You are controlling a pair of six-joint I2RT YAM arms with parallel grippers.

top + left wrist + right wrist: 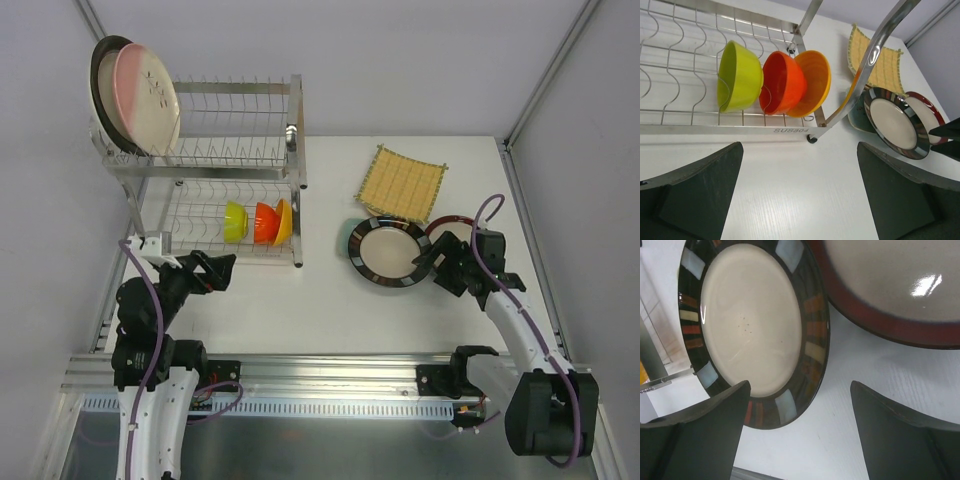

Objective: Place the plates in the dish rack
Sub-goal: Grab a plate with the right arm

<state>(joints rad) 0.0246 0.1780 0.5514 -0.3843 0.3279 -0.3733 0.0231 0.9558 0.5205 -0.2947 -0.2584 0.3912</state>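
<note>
Lettering "SUS304" on rail of dish rack (pixel 715 129)

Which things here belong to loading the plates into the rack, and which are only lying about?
Part of the job: dish rack, dark-rimmed plate, red-rimmed plate, pink-and-white plate (already racked).
Lying about: yellow woven square; green bowl, orange bowl, yellow bowl, on the lower shelf.

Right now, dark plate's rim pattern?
Dark-rimmed plate: coloured rectangular blocks on black; best: right wrist view.
</note>
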